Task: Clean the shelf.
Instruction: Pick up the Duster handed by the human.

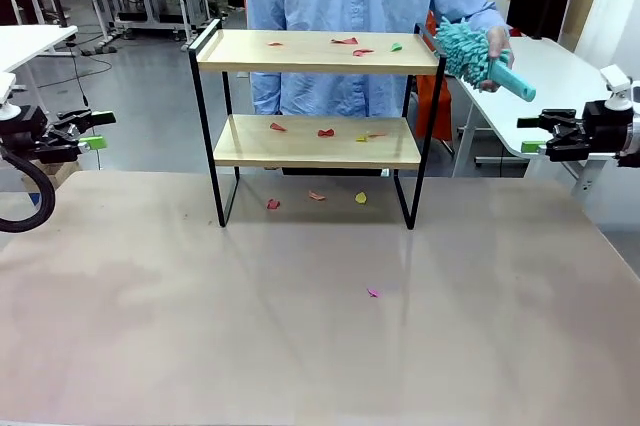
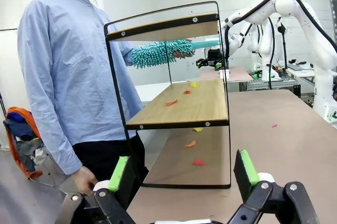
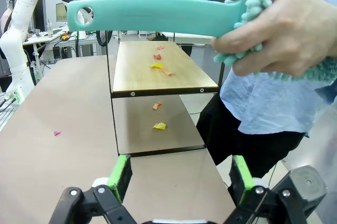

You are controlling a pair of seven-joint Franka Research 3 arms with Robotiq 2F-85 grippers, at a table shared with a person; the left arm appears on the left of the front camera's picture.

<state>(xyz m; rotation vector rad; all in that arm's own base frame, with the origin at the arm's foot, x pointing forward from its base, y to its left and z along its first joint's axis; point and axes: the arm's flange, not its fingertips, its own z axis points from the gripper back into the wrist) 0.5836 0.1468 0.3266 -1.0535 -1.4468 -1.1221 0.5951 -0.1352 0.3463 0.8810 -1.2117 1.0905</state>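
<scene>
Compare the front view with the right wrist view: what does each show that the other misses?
Front view: the shelf's top board from above with top scraps on it, the open left gripper, the duster's whole fluffy head. Right wrist view: the hole in the duster's handle. Both: the open right gripper, lower scraps, a hand holding the duster beside the shelf, a pink scrap on the table.
</scene>
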